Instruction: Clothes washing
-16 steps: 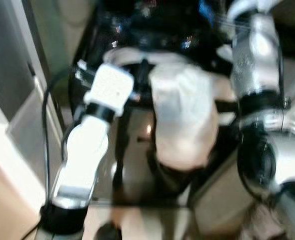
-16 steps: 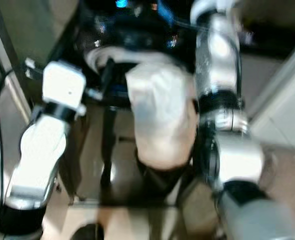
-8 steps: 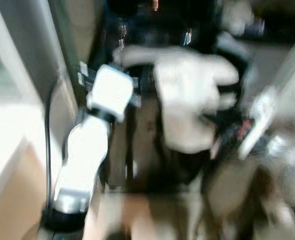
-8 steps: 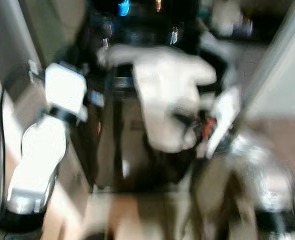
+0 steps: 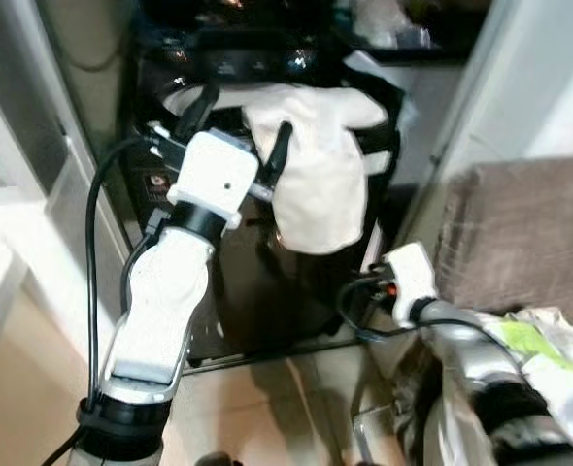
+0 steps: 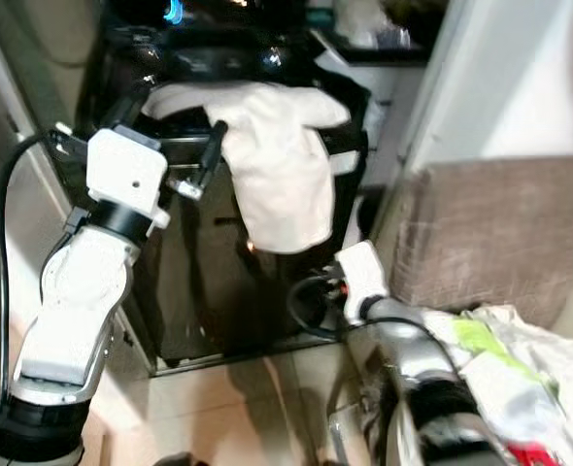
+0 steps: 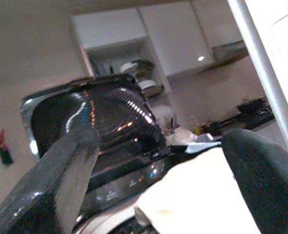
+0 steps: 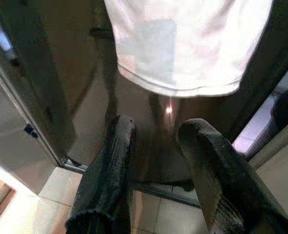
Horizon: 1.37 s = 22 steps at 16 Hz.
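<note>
Your left hand [image 5: 238, 146] is spread wide at the washer [image 5: 267, 243] rim, fingers straddling the cloth [image 5: 316, 175] draped over its front. Your right hand [image 8: 156, 161], low, is slightly parted and empty. The cloth looks soft, light; grip it at the bunched top fold.

We note the washing machine [image 5: 267, 262] front is glossy black, mirror-like. The garment [image 5: 316, 175] is soft, matt white cloth. The left gripper [image 5: 238, 131] housing looks like smooth white plastic; right gripper [image 8: 158, 180] fingers [image 8: 110, 170] appear matt, faintly textured, possibly rubber. Floor tiles [image 5: 296, 408] glossy.
</note>
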Available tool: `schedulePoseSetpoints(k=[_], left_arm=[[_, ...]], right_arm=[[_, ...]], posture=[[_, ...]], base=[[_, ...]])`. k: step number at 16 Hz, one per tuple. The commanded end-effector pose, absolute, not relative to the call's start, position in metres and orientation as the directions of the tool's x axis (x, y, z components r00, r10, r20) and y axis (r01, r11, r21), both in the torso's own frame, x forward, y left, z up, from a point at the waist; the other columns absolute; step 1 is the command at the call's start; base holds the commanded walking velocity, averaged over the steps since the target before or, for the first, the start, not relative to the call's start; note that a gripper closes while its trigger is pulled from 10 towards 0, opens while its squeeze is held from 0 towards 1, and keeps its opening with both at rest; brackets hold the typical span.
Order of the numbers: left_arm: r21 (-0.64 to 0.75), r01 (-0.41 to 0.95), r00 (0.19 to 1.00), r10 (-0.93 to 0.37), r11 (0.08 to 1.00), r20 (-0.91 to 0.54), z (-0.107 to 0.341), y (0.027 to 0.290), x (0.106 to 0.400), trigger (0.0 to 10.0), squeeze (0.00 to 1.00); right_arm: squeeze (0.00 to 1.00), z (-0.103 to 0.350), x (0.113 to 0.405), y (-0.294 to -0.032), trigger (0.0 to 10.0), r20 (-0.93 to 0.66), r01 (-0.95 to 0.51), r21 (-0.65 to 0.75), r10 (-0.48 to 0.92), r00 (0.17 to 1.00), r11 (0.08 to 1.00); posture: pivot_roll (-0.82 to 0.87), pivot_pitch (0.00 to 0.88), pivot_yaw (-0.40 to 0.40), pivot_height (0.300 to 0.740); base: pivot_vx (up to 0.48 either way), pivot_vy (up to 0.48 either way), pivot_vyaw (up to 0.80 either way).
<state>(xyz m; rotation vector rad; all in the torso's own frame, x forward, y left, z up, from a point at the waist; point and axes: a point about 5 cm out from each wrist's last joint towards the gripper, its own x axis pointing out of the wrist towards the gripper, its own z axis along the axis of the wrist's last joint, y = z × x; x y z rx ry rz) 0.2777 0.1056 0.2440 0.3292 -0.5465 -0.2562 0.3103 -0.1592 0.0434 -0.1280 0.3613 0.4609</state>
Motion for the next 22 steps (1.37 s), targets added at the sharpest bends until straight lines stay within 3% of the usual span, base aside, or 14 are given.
schedulePoseSetpoints(k=[1,3,4,6,7,9,11,14,17,22], left_arm=[[0.338,0.133,0.854,-0.281,0.932,0.438,0.24,0.111,0.281,10.0,0.0],[0.347,0.088,0.887,-0.232,0.934,0.399,0.232,0.12,0.283,10.0,0.0],[0.328,0.064,0.921,-0.182,0.942,0.345,0.217,0.127,0.287,10.0,0.0],[0.253,0.041,0.966,-0.103,0.967,0.238,0.188,0.137,0.29,10.0,0.0],[0.237,0.036,0.994,-0.059,0.971,0.089,0.154,0.145,0.289,10.0,0.0],[0.219,0.077,0.993,-0.056,0.973,-0.102,0.104,0.154,0.273,10.0,0.0],[0.28,0.224,0.959,-0.16,0.933,-0.236,0.069,0.151,0.247,10.0,0.0],[0.246,0.174,0.975,-0.132,0.954,-0.177,0.073,0.143,0.245,10.0,0.0],[0.292,0.133,0.991,-0.118,0.947,-0.07,0.091,0.135,0.266,10.0,0.0],[0.35,0.11,0.994,-0.103,0.93,-0.037,0.099,0.14,0.276,10.0,0.0]], right_arm=[[0.0,0.045,0.32,-0.153,10.0,-0.361,-0.421,-0.141,0.35,0.865,0.896],[0.0,0.05,0.33,-0.145,10.0,-0.329,-0.346,-0.173,0.277,0.903,0.922],[0.0,0.063,0.342,-0.137,10.0,-0.267,-0.278,-0.108,0.241,0.933,0.955],[0.0,0.075,0.347,-0.125,10.0,-0.193,-0.278,-0.056,0.263,0.945,0.959],[0.0,0.083,0.345,-0.125,10.0,-0.136,-0.279,-0.067,0.268,0.954,0.958],[0.0,0.086,0.335,-0.141,10.0,-0.063,-0.207,-0.102,0.201,0.978,0.973],[0.0,0.081,0.313,-0.154,10.0,-0.026,-0.211,-0.107,0.209,0.977,0.972],[0.0,0.068,0.298,-0.164,10.0,-0.077,-0.197,-0.111,0.19,0.979,0.974],[0.0,0.078,0.313,-0.155,10.0,-0.06,-0.21,-0.072,0.206,0.977,0.975],[0.0,0.077,0.322,-0.159,10.0,-0.078,-0.172,-0.071,0.166,0.983,0.983]], posture=[[0.11,0.054,-0.024,0.74],[0.12,0.051,-0.029,0.74],[0.12,0.049,-0.034,0.74],[0.12,0.03,-0.051,0.74],[0.11,0.026,-0.053,0.74],[0.08,0.022,-0.059,0.74],[0.04,0.017,-0.055,0.74],[0.02,0.012,-0.05,0.74],[0.01,0.007,-0.047,0.74],[0.02,0.011,-0.044,0.74]], base=[[0.0,0.0,0.0],[0.0,0.0,0.0],[0.0,0.0,0.0],[0.0,0.0,0.0],[0.0,0.0,0.0],[0.0,0.0,0.0],[0.0,0.0,0.0],[0.0,0.0,0.0],[0.0,0.0,0.16],[0.0,0.0,0.21]])
